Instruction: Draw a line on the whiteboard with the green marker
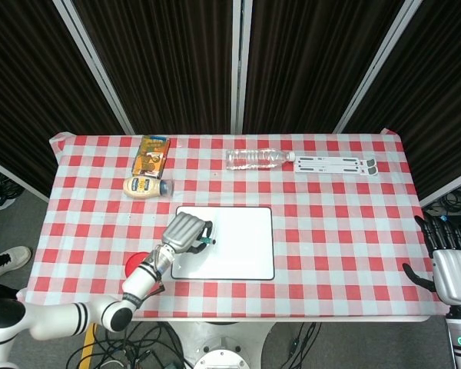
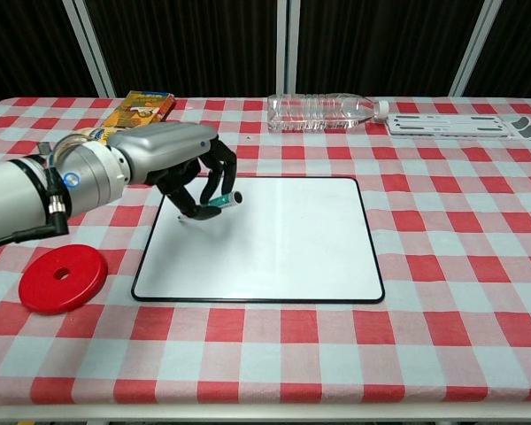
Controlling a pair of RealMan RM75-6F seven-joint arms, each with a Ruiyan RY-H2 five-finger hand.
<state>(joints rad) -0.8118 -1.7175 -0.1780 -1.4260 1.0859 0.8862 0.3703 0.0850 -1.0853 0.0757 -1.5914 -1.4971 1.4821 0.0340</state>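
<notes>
My left hand (image 1: 185, 231) (image 2: 181, 164) grips the green marker (image 2: 219, 203) (image 1: 206, 242) and hovers over the left part of the whiteboard (image 1: 238, 242) (image 2: 274, 239). The marker lies nearly level in the curled fingers, its pale end pointing right. The board's white surface shows no line. My right hand (image 1: 453, 269) hangs off the table's right edge in the head view, fingers spread and holding nothing; the chest view does not show it.
A red disc (image 2: 62, 277) (image 1: 135, 264) lies left of the board near the front edge. At the back stand a snack box (image 1: 151, 154), a mayonnaise bottle (image 1: 146, 186), a lying water bottle (image 2: 323, 112) and a white flat stand (image 2: 465, 127).
</notes>
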